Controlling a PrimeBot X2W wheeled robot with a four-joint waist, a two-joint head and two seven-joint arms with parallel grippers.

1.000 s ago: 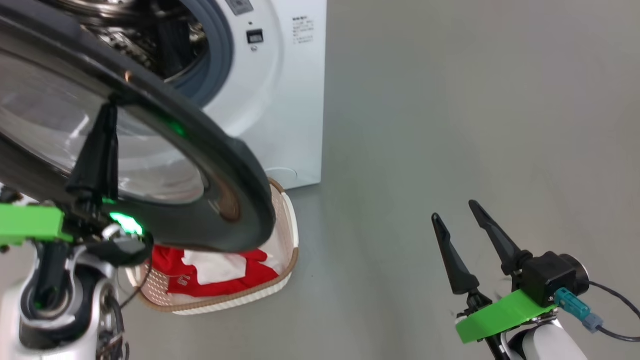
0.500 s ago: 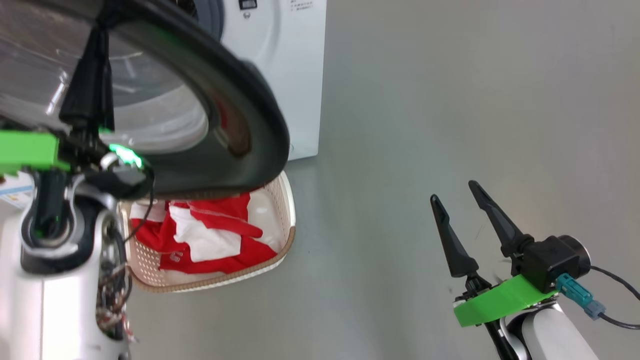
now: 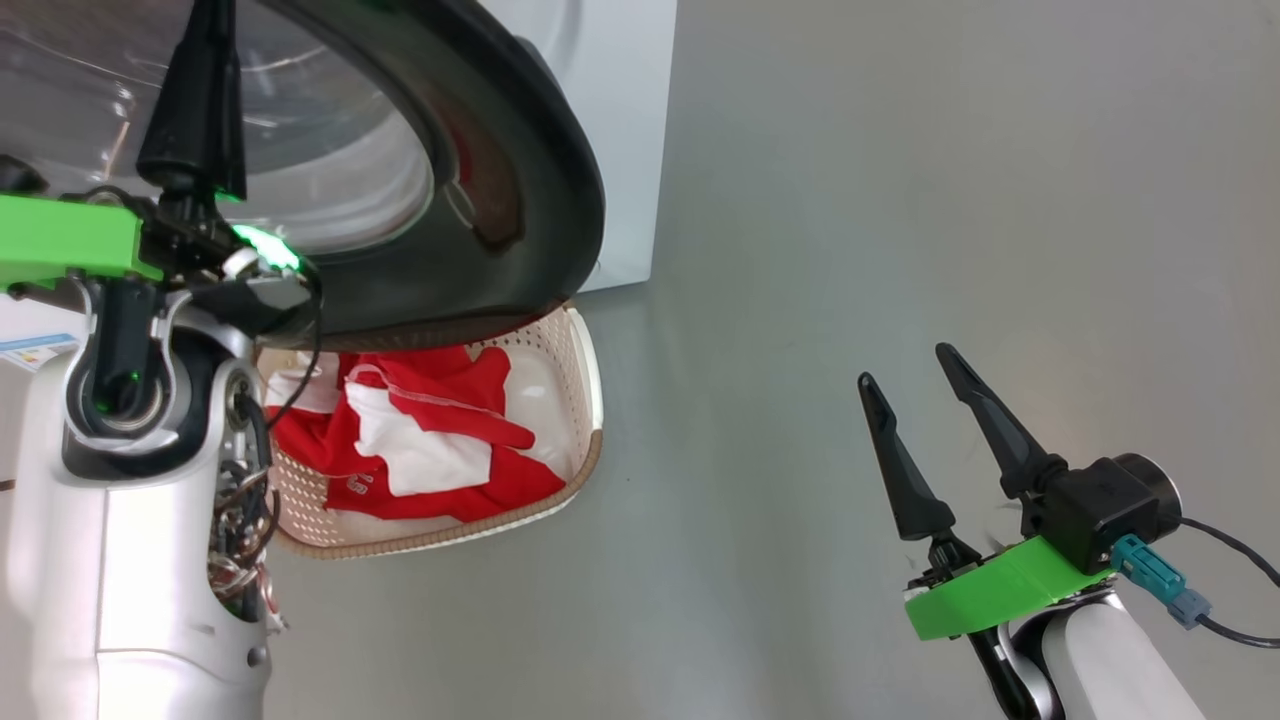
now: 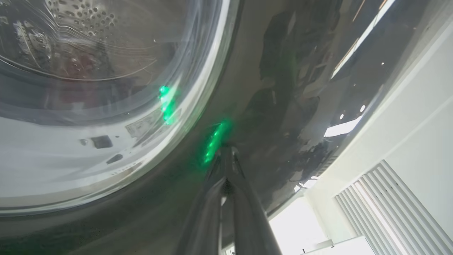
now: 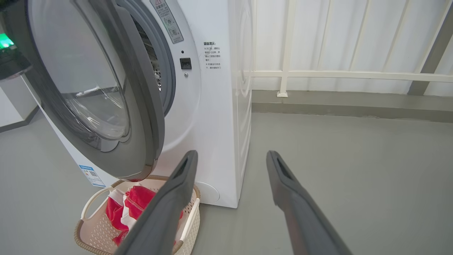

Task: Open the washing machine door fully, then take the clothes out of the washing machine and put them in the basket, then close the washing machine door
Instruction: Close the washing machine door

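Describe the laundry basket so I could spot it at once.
Find the big white washing machine; on the grey floor at its foot, under the black-rimmed round door, sits the basket. It is cream, perforated, brown-rimmed, and holds red-and-white clothes.

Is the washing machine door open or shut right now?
Partly open: the washing machine door stands angled away from the grey rubber ring, with a gap between them.

red and white clothes [image 3: 440, 440] in a cream perforated basket [image 3: 583, 365] with a brown rim
glossy black washing machine door [image 3: 540, 200], white washing machine [image 5: 216, 124], plain grey floor [image 3: 850, 200]
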